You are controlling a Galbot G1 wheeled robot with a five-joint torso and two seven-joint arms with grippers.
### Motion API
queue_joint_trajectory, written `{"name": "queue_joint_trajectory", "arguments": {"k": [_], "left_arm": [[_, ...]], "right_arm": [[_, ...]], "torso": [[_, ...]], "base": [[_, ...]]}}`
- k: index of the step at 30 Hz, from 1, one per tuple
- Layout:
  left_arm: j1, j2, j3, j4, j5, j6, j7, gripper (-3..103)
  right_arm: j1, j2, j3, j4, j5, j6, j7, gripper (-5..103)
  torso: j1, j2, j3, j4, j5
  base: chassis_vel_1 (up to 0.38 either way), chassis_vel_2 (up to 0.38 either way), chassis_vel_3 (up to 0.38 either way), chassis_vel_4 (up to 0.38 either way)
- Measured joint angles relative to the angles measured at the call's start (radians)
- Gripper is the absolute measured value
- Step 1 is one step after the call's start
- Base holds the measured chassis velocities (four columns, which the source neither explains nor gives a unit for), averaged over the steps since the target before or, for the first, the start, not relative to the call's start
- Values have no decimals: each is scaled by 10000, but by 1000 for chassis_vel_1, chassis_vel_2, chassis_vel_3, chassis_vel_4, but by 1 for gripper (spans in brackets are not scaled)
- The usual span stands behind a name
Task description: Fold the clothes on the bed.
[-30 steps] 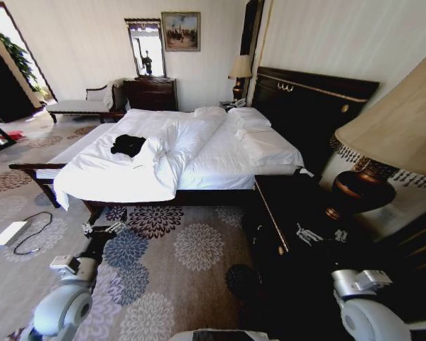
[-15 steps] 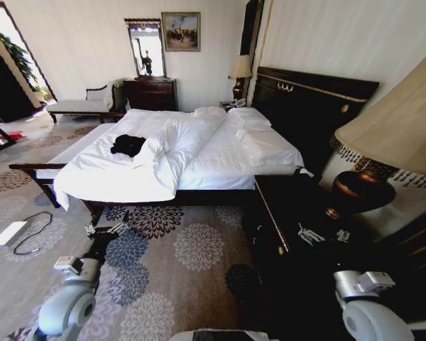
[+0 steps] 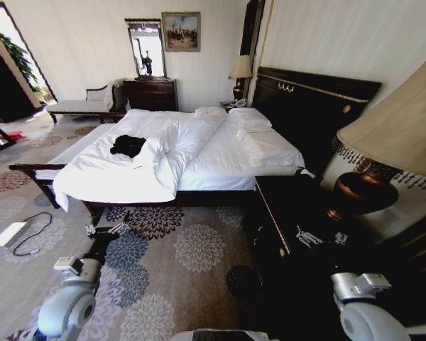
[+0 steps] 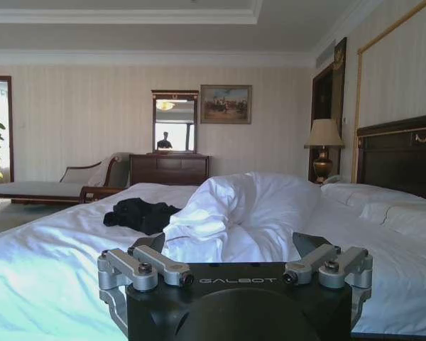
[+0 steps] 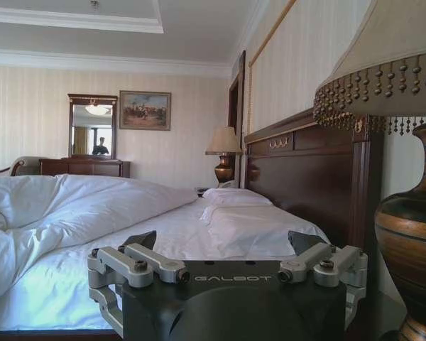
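left gripper (image 3: 106,229) low over the flowered carpet (image 3: 192,249) near the foot corner of the bed (image 3: 113,177), fingers spread wide, nothing between them; same gripper (image 4: 234,263) in its own wrist view, wide apart and empty, pointed across the mattress. right gripper (image 3: 319,236) out over the dark nightstand (image 3: 277,206) beside the bed, also spread and empty; confirmed in the right wrist view (image 5: 227,259), aimed along the pillow side.

black top (image 3: 128,145) bunched in a loose heap on the white sheet, on the half of the bed toward the robot's left, just beside the rumpled duvet ridge (image 3: 160,153), well apart from both grippers.

likely light, limp, no stiffness at all; bound to sag and drag when lifted, so best pinched at an edge or a shoulder strap, not in the middle of the heap. straps and hem not tellable from here.

head view gives the lay of heap against duvet and bed edge from above. left wrist view gives the heap (image 4: 142,213) side-on, low and flat, the duvet mound rising just beside it. right wrist view offers pillows (image 5: 234,199), headboard (image 5: 305,177) and a lamp (image 5: 405,213) close by.
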Motion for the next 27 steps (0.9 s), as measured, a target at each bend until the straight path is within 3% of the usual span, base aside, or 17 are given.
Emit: {"name": "queue_joint_trajectory", "arguments": {"k": [16,27], "left_arm": [[-103,67,171,-157,103,109,-93,100],[-165,260,308,-249,192,110,-236,100]], "right_arm": [[-28,75,-84,93,-160,113,29,100],[-161,86,-94,183,-74,302,-195,100]], "torso": [[0,0,1,-1,1],[4,-1,2,-1,0]], "base": [[-104,83,99,-104],[-178,191,183,-182]]}}
